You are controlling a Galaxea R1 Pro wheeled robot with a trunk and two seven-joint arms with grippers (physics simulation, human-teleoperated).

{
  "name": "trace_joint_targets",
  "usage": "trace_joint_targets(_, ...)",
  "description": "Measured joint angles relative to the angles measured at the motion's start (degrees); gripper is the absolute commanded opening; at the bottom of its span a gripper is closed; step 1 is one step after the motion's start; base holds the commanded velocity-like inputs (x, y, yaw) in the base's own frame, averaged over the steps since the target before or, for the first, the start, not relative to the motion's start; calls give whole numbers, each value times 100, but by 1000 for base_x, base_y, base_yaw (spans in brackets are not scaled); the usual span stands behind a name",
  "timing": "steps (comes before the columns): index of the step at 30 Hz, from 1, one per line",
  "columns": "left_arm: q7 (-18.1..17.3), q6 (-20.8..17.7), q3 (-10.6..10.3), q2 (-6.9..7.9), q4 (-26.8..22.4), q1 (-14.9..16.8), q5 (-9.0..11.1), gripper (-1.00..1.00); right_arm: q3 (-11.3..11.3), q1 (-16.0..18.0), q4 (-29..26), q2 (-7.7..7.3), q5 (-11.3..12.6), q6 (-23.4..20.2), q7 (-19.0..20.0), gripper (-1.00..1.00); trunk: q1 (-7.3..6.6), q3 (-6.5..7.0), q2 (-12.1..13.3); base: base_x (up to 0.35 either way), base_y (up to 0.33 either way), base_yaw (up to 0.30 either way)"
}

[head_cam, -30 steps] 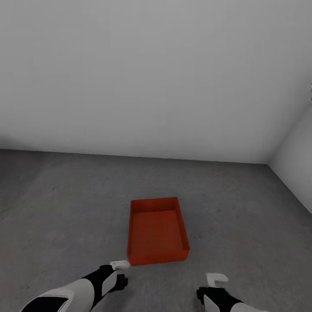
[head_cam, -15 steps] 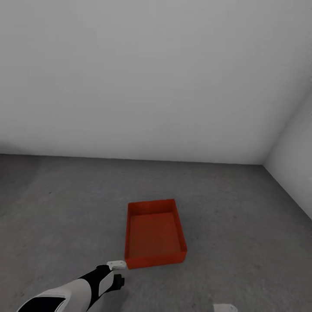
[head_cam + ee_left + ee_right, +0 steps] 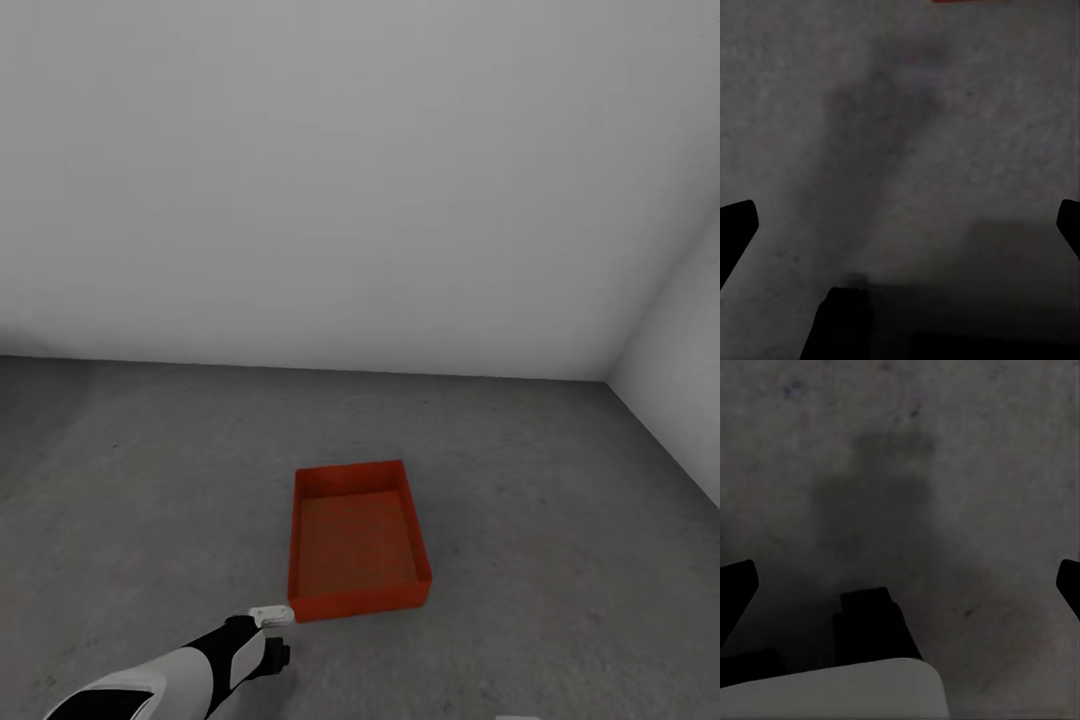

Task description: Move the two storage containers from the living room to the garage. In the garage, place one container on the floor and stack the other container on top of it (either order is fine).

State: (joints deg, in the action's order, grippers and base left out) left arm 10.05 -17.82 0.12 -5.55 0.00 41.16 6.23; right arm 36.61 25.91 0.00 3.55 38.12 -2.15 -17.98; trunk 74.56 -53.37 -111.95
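**Garage corner: one storage container on the floor, both hands spread wide and empty**

At far left of the head view, left arm (image 3: 165, 675) in white and black, reaching forward and down, white wrist piece just beside the near left corner of the container. Left hand (image 3: 900, 225) in the left wrist view: two dark fingertips (image 3: 736, 225) at opposite edges of the frame, spread wide, nothing between them but dark grey floor (image 3: 907, 135); a thin strip of orange-red at the far edge of that view. At centre of the head view, storage container (image 3: 358, 540): orange-red, rectangular, lidless, nothing inside, flat on the mottled concrete floor (image 3: 560, 560), long side running away from the robot. Behind it, plain white-grey wall (image 3: 330, 180); at right, a second wall (image 3: 680, 330) meeting the first in a corner. Right hand (image 3: 900, 585) in the right wrist view: dark fingertips (image 3: 735, 585) likewise spread wide apart, grasping nothing, above bare shadowed concrete.
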Motion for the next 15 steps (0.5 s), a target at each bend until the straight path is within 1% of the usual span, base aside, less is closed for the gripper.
trace_joint_targets(3,-6,-24,0,-32,0,-8,-4,100,0,-1,0,-3,3,0,0,100,-66,54,120,0,0,0)
trace_joint_targets(7,-78,-56,0,-34,0,-34,-1,100,0,0,2,-10,13,-3,0,100,-154,126,281,0,0,0)
trace_joint_targets(12,-111,-45,-1,22,0,-245,2,100,0,-2,8,3,17,10,-1,100,-264,215,481,0,0,0)
trace_joint_targets(13,-114,-23,0,57,1,-355,3,100,0,-8,8,14,12,13,-1,100,-286,233,521,0,0,0)
trace_joint_targets(15,-117,-1,0,91,1,-462,3,100,-2,-39,8,17,7,27,-1,100,-329,269,602,0,0,0)
